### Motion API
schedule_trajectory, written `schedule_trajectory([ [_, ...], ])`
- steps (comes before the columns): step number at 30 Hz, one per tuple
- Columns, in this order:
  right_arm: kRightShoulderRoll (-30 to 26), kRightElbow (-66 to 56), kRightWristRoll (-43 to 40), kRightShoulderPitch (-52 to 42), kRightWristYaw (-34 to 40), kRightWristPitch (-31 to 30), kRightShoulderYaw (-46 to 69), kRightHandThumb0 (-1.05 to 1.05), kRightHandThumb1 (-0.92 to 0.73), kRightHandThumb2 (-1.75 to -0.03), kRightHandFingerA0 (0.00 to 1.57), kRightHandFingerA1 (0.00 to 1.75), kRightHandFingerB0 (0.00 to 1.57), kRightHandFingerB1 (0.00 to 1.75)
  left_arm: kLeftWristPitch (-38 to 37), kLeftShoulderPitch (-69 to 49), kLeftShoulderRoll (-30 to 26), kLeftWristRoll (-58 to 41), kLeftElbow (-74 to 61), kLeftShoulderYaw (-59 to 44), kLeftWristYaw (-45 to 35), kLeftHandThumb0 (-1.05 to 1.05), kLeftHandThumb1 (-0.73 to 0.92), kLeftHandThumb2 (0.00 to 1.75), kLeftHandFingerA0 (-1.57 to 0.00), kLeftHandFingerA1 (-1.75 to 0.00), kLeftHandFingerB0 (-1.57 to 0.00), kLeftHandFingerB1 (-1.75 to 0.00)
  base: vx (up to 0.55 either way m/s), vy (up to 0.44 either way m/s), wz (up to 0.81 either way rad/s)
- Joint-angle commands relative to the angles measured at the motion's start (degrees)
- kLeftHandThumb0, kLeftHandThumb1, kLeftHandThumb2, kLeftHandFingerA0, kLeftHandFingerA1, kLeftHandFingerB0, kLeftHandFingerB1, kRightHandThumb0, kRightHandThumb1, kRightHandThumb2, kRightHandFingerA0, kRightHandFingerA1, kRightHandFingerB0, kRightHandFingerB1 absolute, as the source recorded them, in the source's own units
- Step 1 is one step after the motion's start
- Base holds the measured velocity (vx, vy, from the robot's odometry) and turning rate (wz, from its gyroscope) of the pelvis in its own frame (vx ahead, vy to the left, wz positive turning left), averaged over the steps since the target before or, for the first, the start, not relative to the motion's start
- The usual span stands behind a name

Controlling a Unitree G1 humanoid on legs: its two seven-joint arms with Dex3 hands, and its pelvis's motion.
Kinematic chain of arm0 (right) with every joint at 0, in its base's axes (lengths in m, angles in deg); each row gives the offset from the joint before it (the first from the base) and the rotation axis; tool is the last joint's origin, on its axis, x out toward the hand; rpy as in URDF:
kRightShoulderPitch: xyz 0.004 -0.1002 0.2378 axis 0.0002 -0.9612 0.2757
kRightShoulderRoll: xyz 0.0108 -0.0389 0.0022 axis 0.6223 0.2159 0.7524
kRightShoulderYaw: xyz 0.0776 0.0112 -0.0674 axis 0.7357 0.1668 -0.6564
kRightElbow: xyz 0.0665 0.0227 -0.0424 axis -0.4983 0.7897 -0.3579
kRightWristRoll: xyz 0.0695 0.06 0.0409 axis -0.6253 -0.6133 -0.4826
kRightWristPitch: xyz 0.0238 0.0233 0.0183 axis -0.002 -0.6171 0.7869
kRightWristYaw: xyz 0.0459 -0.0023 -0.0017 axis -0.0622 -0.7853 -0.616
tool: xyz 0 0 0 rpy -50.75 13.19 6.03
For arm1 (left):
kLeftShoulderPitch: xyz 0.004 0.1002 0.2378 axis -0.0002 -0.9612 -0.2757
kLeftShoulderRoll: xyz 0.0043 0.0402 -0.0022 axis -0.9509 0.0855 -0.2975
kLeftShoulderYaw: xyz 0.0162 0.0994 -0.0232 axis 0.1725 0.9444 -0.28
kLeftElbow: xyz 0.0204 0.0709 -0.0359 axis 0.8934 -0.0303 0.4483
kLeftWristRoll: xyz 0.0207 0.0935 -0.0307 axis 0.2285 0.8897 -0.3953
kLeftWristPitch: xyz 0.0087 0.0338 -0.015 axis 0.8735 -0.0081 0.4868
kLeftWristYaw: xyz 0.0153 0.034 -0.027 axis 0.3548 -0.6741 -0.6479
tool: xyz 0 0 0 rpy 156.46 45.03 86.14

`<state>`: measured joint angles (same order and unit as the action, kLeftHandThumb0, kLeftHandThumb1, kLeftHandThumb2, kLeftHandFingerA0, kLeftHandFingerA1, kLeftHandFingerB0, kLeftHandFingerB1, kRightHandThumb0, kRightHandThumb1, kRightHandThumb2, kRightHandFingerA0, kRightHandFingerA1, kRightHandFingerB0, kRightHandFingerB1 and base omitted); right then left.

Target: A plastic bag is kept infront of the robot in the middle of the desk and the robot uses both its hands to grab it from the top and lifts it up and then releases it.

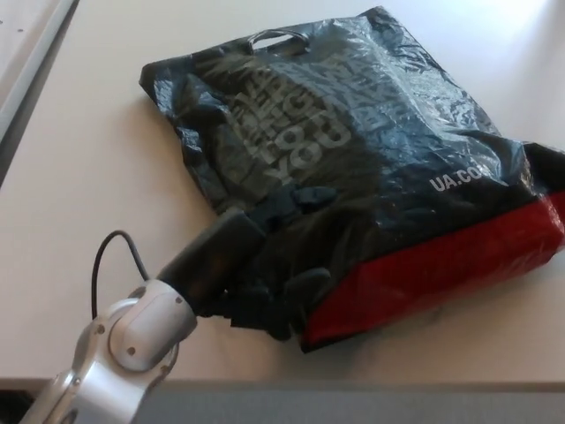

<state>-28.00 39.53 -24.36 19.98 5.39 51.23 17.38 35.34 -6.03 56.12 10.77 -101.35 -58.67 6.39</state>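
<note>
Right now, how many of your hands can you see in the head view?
1. The left hand comes in from the lower left, its fingers apart, held above the near left part of the black plastic bag lying on the desk. The right hand is out of frame.

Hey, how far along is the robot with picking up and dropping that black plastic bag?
Nearly finished, it seems. The plastic bag lies flat on the desk, so the lift looks done. In hand: the left hand is held above the bag's near left part, fingers spread. Left: pulling that hand clear. The right hand is out of view.
</note>
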Motion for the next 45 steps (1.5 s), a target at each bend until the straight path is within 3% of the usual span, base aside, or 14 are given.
schedule_trajectory([
  [1,2.2,-76.5,-11.2,-73.5,-4.5,22.4,24.4,-0.82,-0.87,-0.66,0.12,0.32,0.09,0.24,-43.4,-30.4,2.9,-3.2,-17.4,-24.9,10.8,-0.37,0.49,1.09,0.00,-0.49,0.00,-0.49,0.00,0.000,0.00],
  [8,10.1,-80.1,-24.0,-106.5,-5.7,44.7,24.7,-0.70,-0.64,-1.04,0.00,0.39,0.01,0.30,-60.2,-44.9,10.1,-9.9,-21.1,-34.1,7.9,-0.73,0.74,1.09,-0.05,-0.46,-0.04,-0.35,0.00,0.000,0.00],
  [9,10.6,-78.6,-23.2,-110.6,-4.7,48.8,24.5,-0.71,-0.65,-1.05,0.01,0.39,0.00,0.29,-62.2,-47.6,12.0,-9.9,-21.6,-34.8,8.6,-0.75,0.92,0.73,-0.15,-0.36,-0.11,-0.26,0.00,0.000,0.00],
  [12,10.5,-71.6,-24.1,-120.6,-3.1,61.1,22.5,-0.36,-0.56,-1.11,0.01,0.49,0.00,0.49,-71.5,-58.0,15.0,-13.4,-17.8,-34.2,6.5,-0.36,0.51,1.10,-0.04,-0.51,0.00,-0.49,0.00,0.000,0.00],
  [22,7.4,-46.2,-21.7,-134.3,0.4,78.3,14.7,-0.70,-0.68,-1.06,0.04,0.44,0.04,0.35,-97.9,-70.7,8.6,-23.1,31.6,-28.7,-2.4,-0.69,0.67,1.01,-0.04,-0.44,-0.06,-0.36,0.00,0.000,0.00],
  [26,7.6,-45.4,-21.6,-135.6,0.8,78.1,14.3,-0.69,-0.89,-0.69,0.11,0.30,0.09,0.23,-96.6,-71.0,9.8,-25.8,35.2,-29.9,-4.3,-0.69,0.86,0.65,-0.13,-0.32,-0.13,-0.24,0.00,0.000,0.02],
  [27,7.5,-44.7,-21.7,-136.4,0.9,78.5,13.7,-0.76,-0.70,-1.04,0.00,0.40,0.12,0.32,-97.7,-70.5,10.5,-25.3,38.5,-31.5,-3.4,-0.34,0.58,1.11,-0.02,-0.50,0.00,-0.47,0.00,0.000,0.00],
  [28,7.4,-44.2,-21.7,-136.5,0.9,78.7,13.5,-0.70,-0.88,-0.67,0.10,0.29,0.12,0.22,-98.2,-70.3,10.7,-24.9,40.0,-32.1,-2.9,-0.34,0.57,1.11,-0.02,-0.50,0.00,-0.47,0.00,0.000,0.00],
  [29,7.1,-43.8,-21.5,-136.5,1.0,78.7,13.4,-0.79,-0.70,-1.03,0.00,0.41,0.12,0.34,-98.4,-70.4,10.7,-24.0,41.7,-32.4,-2.4,-0.35,0.54,1.10,-0.02,-0.50,0.00,-0.47,0.00,0.000,0.00],
  [34,6.6,-44.6,-20.2,-137.3,1.6,79.0,14.0,-0.81,-0.73,-1.05,0.02,0.40,0.09,0.36,-99.5,-69.8,10.7,-21.4,44.8,-31.9,-0.8,-0.71,0.88,0.67,-0.20,-0.36,-0.18,-0.28,0.00,0.000,0.00],
  [35,6.5,-44.7,-20.2,-137.2,1.9,79.3,14.0,-0.82,-0.73,-1.03,0.01,0.40,0.11,0.35,-99.2,-69.7,10.8,-23.1,44.5,-30.6,-2.1,-0.36,0.53,1.09,-0.02,-0.49,0.00,-0.46,0.00,0.000,0.00],
  [38,5.6,-45.5,-21.1,-137.3,2.1,80.3,13.3,-0.71,-0.89,-0.68,0.12,0.28,0.10,0.24,-100.3,-68.9,10.3,-24.6,46.8,-29.5,-3.2,-0.35,0.52,1.09,-0.02,-0.50,0.00,-0.47,0.00,0.000,0.00],
  [39,5.4,-47.5,-21.9,-136.8,2.2,79.6,13.7,-0.70,-0.68,-1.05,0.04,0.43,0.03,0.36,-100.6,-68.9,10.2,-23.1,47.4,-29.7,-2.2,-0.35,0.52,1.09,-0.02,-0.49,0.00,-0.47,0.00,0.000,0.00],
  [45,3.6,-58.8,-25.1,-136.5,1.6,74.5,15.2,-0.69,-0.69,-1.08,0.02,0.39,0.02,0.32,-103.7,-69.4,9.8,-21.1,47.6,-28.4,-0.1,-0.35,0.55,1.10,-0.03,-0.50,0.00,-0.47,0.00,0.000,0.00],
])
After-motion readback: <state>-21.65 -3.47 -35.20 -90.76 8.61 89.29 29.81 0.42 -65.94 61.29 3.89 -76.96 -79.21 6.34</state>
